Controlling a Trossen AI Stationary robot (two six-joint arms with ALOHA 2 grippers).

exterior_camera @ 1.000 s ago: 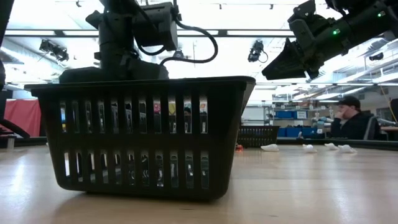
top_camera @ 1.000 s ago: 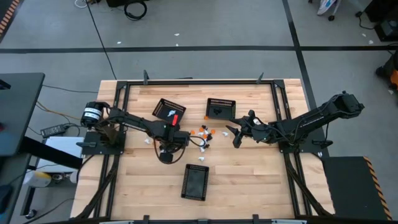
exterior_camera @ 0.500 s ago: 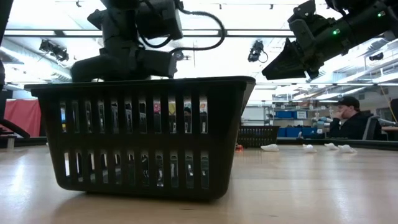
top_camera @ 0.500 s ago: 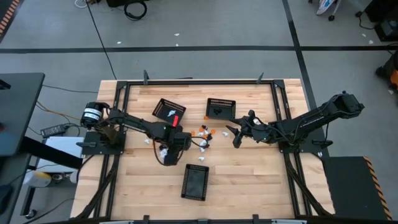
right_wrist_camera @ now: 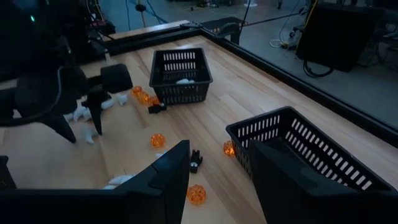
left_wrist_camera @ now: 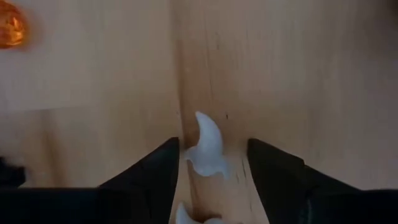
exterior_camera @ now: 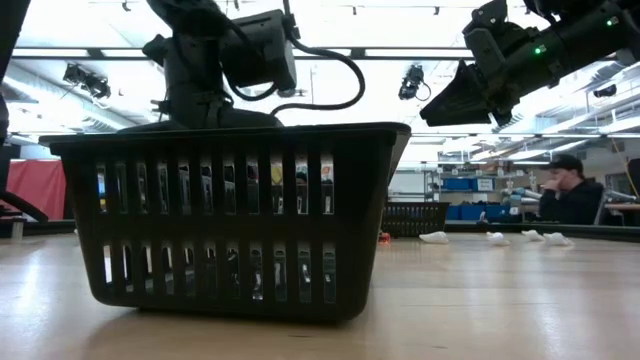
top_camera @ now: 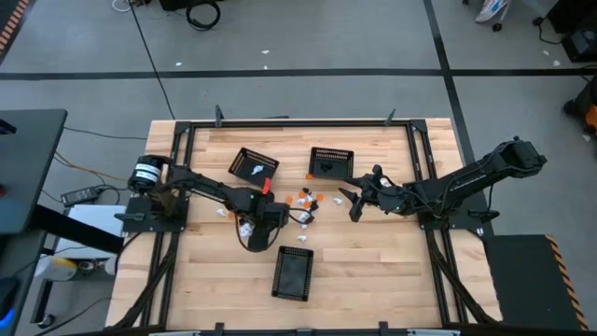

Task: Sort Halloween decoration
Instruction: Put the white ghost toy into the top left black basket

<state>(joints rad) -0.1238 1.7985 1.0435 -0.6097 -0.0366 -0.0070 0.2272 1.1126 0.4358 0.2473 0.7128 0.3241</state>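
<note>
Black mesh fills the nearest part of the low view: a rectangular basket standing on the wooden bench, the closest of three. From above, this near basket sits alone toward the front edge. Just behind it the left tool hangs low over the bench, pointing down. Its wrist camera shows the two dark fingers spread apart with a small white fang-shaped trinket lying on the wood between them, not gripped. A second white piece peeks in at the frame edge and an orange one lies off to the side.

Farther back, mid-bench, the loose Halloween decoration lies scattered in orange, white and black, between the two arms. The right tool waits beside this scatter, held off the bench, its fingers moderately apart and empty.

Beyond that stand the two rear baskets: the left one holds white pieces, the right one something dark.

The step appears to be picking up a white trinket. Next, the left tool likely needs to close on the fang, lift, and carry it to the basket with white pieces.

In the far background a person sits at a desk.
</note>
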